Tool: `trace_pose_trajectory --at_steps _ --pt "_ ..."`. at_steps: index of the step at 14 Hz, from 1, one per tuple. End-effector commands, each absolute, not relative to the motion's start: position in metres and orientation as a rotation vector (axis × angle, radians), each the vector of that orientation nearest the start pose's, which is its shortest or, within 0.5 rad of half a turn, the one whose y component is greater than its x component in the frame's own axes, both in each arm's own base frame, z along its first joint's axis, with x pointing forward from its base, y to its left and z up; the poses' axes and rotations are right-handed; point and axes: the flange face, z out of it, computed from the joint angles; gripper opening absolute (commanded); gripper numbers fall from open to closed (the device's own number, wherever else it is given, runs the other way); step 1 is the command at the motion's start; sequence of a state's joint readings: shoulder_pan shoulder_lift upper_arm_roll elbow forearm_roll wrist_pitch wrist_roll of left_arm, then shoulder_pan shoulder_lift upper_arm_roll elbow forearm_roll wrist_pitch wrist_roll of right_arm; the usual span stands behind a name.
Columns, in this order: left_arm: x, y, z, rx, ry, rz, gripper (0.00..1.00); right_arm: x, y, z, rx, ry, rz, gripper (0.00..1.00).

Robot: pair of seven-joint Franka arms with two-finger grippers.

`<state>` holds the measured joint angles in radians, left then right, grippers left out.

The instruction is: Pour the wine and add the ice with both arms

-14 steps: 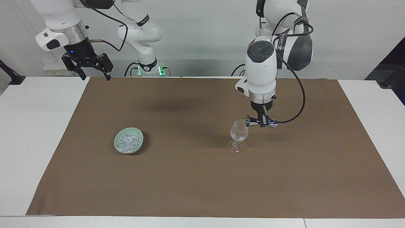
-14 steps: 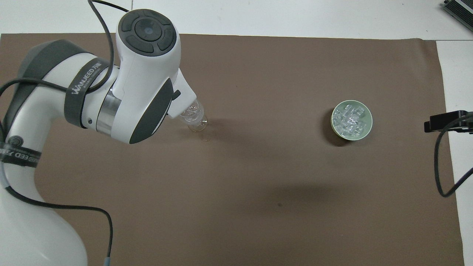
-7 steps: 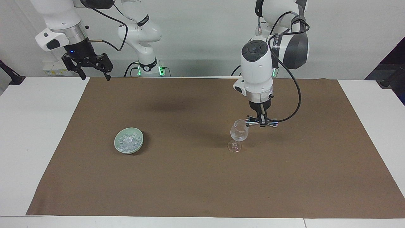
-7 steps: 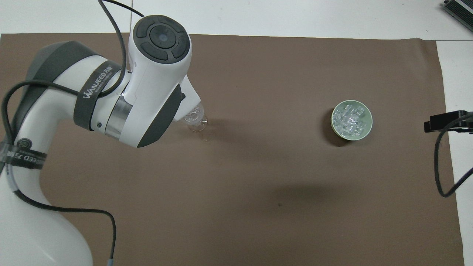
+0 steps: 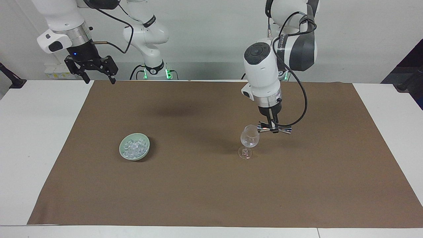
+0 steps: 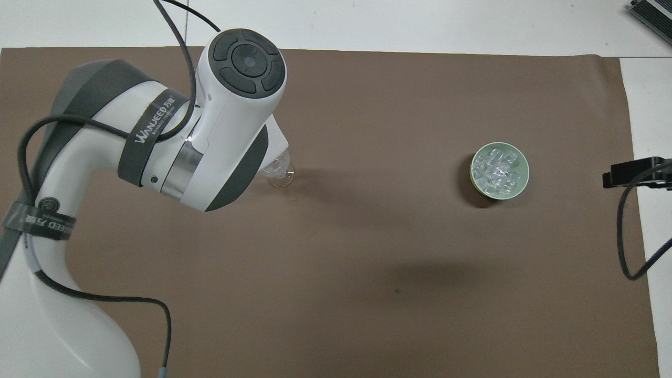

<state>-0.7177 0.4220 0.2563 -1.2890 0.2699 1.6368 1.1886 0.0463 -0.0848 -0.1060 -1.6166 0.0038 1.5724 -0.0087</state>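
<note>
Since a second ago only the left arm's upper links have changed: its wrist housing has swung toward the right arm's end of the table and leans more, while the left gripper (image 5: 274,130) itself has barely shifted, hanging low over the brown mat (image 5: 211,185) just beside the rim of the wine glass (image 5: 249,138). Its fingers are closed on a metal jigger, whose ends stick out sideways; whether the jigger touches the glass rim I cannot tell. Glass stands upright on the mat, foot down, same spot as before. The ice (image 5: 134,149) is unmoved, piled in the green bowl (image 5: 123,145), which sits on the mat toward the right arm's end, well apart from the glass. Right gripper (image 5: 96,74) waits with fingers spread and nothing in them, up over the mat's corner at the robots' edge, no change. Overhead view: the left arm's housing covers the left gripper entirely and most of the glass (image 6: 280,176), only a sliver of the bowl and foot shows; the right gripper (image 6: 632,173) is cut off at the frame edge, only a black tip showing; the ice (image 6: 497,171) reads clearly in the bowl (image 6: 520,190).
</note>
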Motion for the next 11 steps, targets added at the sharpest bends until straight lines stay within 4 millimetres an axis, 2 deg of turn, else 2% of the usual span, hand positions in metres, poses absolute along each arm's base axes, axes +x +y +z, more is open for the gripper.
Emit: trace_pose_trajectory --at_steps 1,3,4,7,9,11 --pt "0.602 -0.310 0.521 -1.828 2.081 0.287 0.00 0.527 -0.037 0.650 -3.132 0.043 -0.074 1.00" --pt "0.601 -0.308 0.527 -1.871 2.083 0.258 0.00 0.527 -0.037 0.650 -3.132 0.043 -0.074 1.00" --pt "0.606 -0.294 0.528 -1.941 2.091 0.235 0.00 0.527 -0.037 0.650 -3.132 0.043 -0.074 1.00" --pt "0.636 -0.206 0.522 -2.204 2.095 0.192 0.00 0.527 -0.036 0.649 -3.132 0.043 -0.072 1.00" --pt "0.652 -0.144 0.520 -2.345 2.192 0.097 0.00 0.527 -0.036 0.649 -3.132 0.043 -0.072 1.00" --pt "0.658 -0.094 0.513 -2.458 2.291 -0.027 0.00 0.527 -0.037 0.650 -3.132 0.043 -0.074 1.00"
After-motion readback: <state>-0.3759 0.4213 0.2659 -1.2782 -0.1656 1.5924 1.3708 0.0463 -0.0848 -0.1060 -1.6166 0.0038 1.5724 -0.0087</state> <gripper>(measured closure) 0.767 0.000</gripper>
